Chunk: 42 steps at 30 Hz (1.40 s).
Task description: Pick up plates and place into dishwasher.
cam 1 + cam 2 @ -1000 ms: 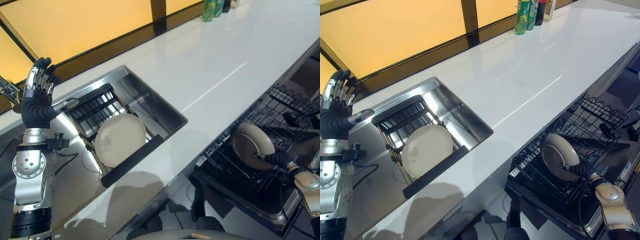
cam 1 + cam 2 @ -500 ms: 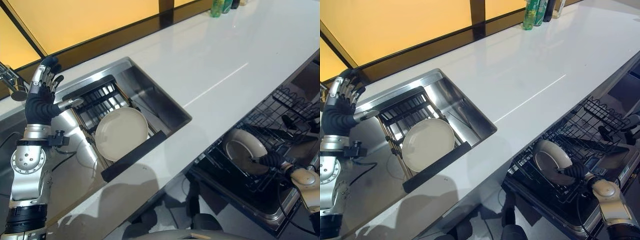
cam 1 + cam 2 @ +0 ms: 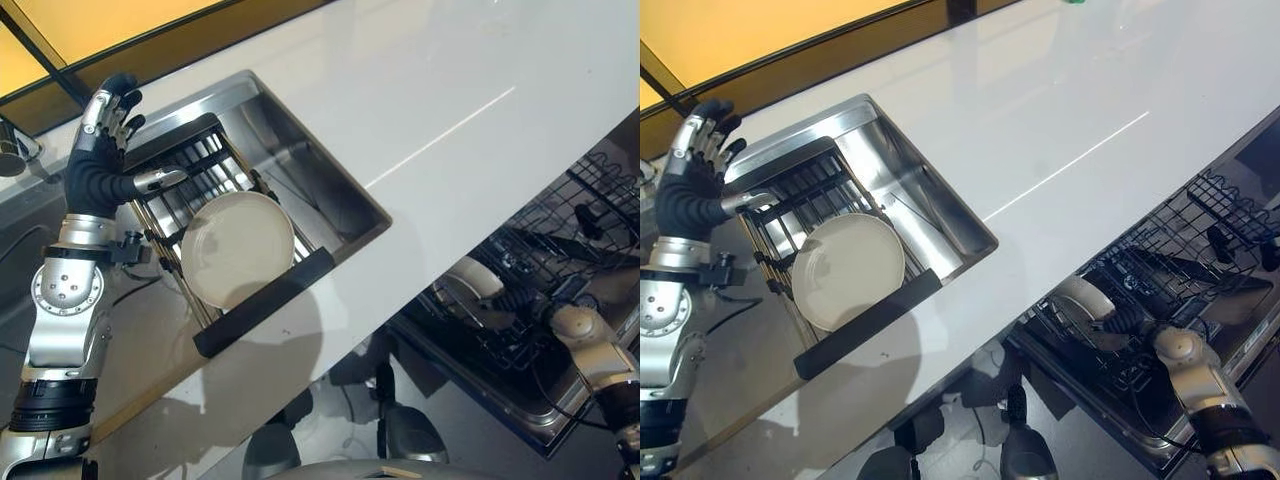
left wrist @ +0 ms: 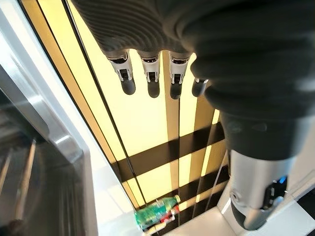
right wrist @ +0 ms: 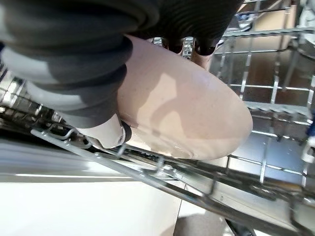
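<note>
At the lower right of the frame the right hand (image 3: 1127,320) reaches into the dishwasher rack (image 3: 1200,240), a basket of thin dark wire. Its thumb and fingers are pinched on the rim of a round cream plate (image 5: 197,113), smooth and glossy, which stands tilted among the wires. In the right wrist view the thumb lies on the plate's near face and the dark fingertips (image 5: 204,48) hook over its upper edge.

At the upper left the left hand (image 3: 100,150) is raised above the sink (image 3: 330,195), a rectangular basin of brushed steel set in a white shiny counter (image 3: 450,90). Its fingers are spread straight and hold nothing.

A second plate (image 3: 237,248), also round and cream, lies flat on a black ribbed drying rack (image 3: 190,190) inside the sink.
</note>
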Tool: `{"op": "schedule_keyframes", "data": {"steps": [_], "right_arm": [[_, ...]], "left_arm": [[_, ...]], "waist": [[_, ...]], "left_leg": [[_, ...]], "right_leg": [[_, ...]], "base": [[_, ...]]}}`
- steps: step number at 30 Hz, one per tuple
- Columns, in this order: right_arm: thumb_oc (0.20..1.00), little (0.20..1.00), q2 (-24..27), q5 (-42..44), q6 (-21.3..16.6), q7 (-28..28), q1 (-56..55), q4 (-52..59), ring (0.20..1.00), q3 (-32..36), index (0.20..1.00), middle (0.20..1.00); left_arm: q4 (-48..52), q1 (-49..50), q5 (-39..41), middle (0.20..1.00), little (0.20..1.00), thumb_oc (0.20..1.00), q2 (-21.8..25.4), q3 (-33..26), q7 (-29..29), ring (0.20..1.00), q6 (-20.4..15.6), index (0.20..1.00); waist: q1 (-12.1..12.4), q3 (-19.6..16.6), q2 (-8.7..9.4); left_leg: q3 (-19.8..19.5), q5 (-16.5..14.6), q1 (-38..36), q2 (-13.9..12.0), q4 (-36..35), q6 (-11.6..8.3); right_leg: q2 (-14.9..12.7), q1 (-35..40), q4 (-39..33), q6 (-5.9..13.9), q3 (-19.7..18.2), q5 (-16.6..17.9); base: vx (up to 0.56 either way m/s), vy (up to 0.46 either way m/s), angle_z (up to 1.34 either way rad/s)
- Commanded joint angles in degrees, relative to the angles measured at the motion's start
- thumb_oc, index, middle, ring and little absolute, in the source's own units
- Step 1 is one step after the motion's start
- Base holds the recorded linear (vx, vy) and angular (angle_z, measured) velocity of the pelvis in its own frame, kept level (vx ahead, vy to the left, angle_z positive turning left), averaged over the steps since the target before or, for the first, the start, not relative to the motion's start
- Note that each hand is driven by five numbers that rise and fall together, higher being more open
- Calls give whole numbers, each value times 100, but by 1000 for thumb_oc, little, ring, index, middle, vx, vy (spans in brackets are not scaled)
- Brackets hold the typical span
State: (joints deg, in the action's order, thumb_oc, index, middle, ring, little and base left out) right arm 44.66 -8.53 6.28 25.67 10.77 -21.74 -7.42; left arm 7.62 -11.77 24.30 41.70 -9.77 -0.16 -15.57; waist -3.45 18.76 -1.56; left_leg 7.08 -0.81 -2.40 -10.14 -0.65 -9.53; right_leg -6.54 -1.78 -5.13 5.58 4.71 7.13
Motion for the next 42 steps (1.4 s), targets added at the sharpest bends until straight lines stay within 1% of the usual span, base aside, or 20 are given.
{"op": "schedule_keyframes", "data": {"steps": [1,4,5,8,9,10,11,12,21,25,28,32,34,35,37,38,39,40,41,42], "right_arm": [[200,200,111,-100,146,174,90,-154,200,-706,200,200],[200,200,80,-74,160,93,109,-246,200,-761,200,200],[200,200,64,-112,114,65,54,-272,200,-745,200,200],[200,200,51,-133,49,-79,-123,-251,200,-670,200,200],[200,200,63,-119,50,-202,-176,-225,200,-612,200,200],[247,247,54,-102,50,-304,-201,-205,247,-569,247,247],[743,743,39,-109,65,-401,-228,-175,743,-507,743,743],[1000,1000,26,-118,65,-469,-252,-146,1000,-463,1000,1000],[1000,1000,-135,-340,125,-717,-651,332,1000,159,1000,1000],[1000,1000,-227,-557,176,-684,-816,682,1000,447,1000,1000],[1000,1000,-180,-635,206,-614,-857,983,1000,621,1000,1000],[1000,1000,-121,-745,232,-557,-863,1317,1000,839,1000,1000],[1000,1000,-48,-792,261,-480,-862,1491,1000,942,1000,1000],[1000,1000,24,-813,278,-423,-835,1617,1000,1000,1000,1000],[1000,1000,102,-805,281,-393,-789,1753,1000,1055,1000,1000],[1000,1000,118,-804,284,-357,-764,1815,1000,1075,1000,1000],[1000,1000,125,-797,270,-347,-739,1880,1000,1091,1000,1000],[1000,1000,118,-809,286,-371,-701,1974,1000,1089,1000,1000],[1000,1000,112,-815,312,-407,-697,2020,1000,1087,1000,1000],[1000,1000,137,-792,422,-512,-675,2182,1000,1121,1000,1000]], "left_arm": [[59,-395,-33,1000,1000,1000,313,152,216,1000,-190,1000],[-15,-427,-26,1000,1000,1000,315,158,193,1000,-231,1000],[-8,-415,-14,1000,1000,1000,312,148,184,1000,-226,1000],[11,-365,-11,1000,1000,1000,289,111,135,1000,-207,1000],[11,-351,9,1000,1000,1000,292,87,106,1000,-190,1000],[7,-340,17,1000,1000,1000,289,69,86,1000,-182,1000],[8,-319,36,1000,1000,1000,288,52,77,1000,-168,1000],[8,-304,37,1000,1000,1000,285,46,71,1000,-165,1000],[12,57,-7,1000,1000,1000,106,-182,-119,1000,-210,1000],[-59,247,-93,1000,1000,1000,-46,-235,-212,1000,-213,1000],[-107,367,-75,1000,1000,1000,-79,-257,-288,1000,-144,1000],[-226,502,-199,1000,1000,1000,-132,-286,-491,1000,-185,1000],[-241,558,-185,1000,1000,1000,-134,-308,-562,1000,-150,1000],[-244,624,-215,1000,1000,1000,-147,-337,-576,1000,-135,1000],[-263,753,-245,1000,1000,1000,-181,-379,-568,1000,-104,1000],[-287,812,-266,1000,1000,1000,-209,-412,-562,1000,-81,1000],[-303,876,-342,1000,1000,1000,-234,-457,-537,1000,-45,1000],[-338,975,-587,1000,1000,1000,-245,-490,-442,1000,4,1000],[-344,1001,-688,1000,1000,1000,-246,-489,-432,1000,66,1000],[-466,1043,-757,1000,1000,1000,-191,-431,-387,1000,195,1000]], "waist": [[104,-92,64],[109,-117,68],[109,-133,74],[103,-202,100],[96,-233,113],[93,-252,122],[85,-281,133],[80,-299,139],[-49,-584,179],[-114,-721,170],[-156,-805,161],[-212,-891,147],[-212,-897,158],[-182,-880,181],[-115,-854,191],[-79,-853,183],[-33,-841,173],[29,-861,130],[49,-859,123],[77,-858,113]], "left_leg": [[-287,492,651,-113,232,82],[-269,496,619,-119,222,83],[-261,490,600,-118,212,88],[-228,483,538,-127,171,91],[-215,478,513,-131,158,92],[-203,477,491,-139,146,92],[-187,470,460,-144,130,94],[-176,465,437,-147,118,95],[-16,431,102,-206,-64,112],[35,438,-54,-234,-186,111],[85,458,-152,-274,-251,94],[144,438,-220,-379,-132,42],[60,369,-172,-403,160,5],[-89,269,-85,-372,471,-9],[-378,176,59,-314,765,7],[-512,155,66,-281,693,40],[-658,276,71,-239,507,75],[-862,410,34,-203,178,101],[-879,457,-9,-191,81,109],[-1027,453,27,-96,69,131]], "right_leg": [[-434,-62,346,256,-3,-261],[-433,-39,362,248,26,-270],[-433,-26,361,246,34,-277],[-429,13,341,257,48,-281],[-424,29,332,261,47,-282],[-421,42,324,264,48,-282],[-415,60,315,267,48,-284],[-411,71,309,268,44,-285],[-339,257,215,280,-19,-304],[-275,341,170,271,-57,-325],[-221,410,145,255,-70,-356],[-88,469,178,173,-133,-432],[-34,485,198,116,-199,-442],[-1,505,216,65,-279,-441],[54,562,235,12,-446,-450],[76,596,243,6,-520,-471],[98,583,276,-2,-607,-450],[145,613,291,-1,-706,-502],[150,632,295,2,-734,-521],[154,649,318,14,-795,-565]], "base": [[-8,9,7],[-3,9,3],[0,0,0],[7,4,3],[4,5,4],[1,6,3],[0,0,0],[0,0,0],[5,1,-3],[-2,1,-8],[-21,-10,-7],[-23,-15,-9],[0,0,0],[30,-11,-4],[85,51,-21],[70,120,-38],[82,175,-38],[60,163,-38],[91,196,-43],[44,164,-49]]}}
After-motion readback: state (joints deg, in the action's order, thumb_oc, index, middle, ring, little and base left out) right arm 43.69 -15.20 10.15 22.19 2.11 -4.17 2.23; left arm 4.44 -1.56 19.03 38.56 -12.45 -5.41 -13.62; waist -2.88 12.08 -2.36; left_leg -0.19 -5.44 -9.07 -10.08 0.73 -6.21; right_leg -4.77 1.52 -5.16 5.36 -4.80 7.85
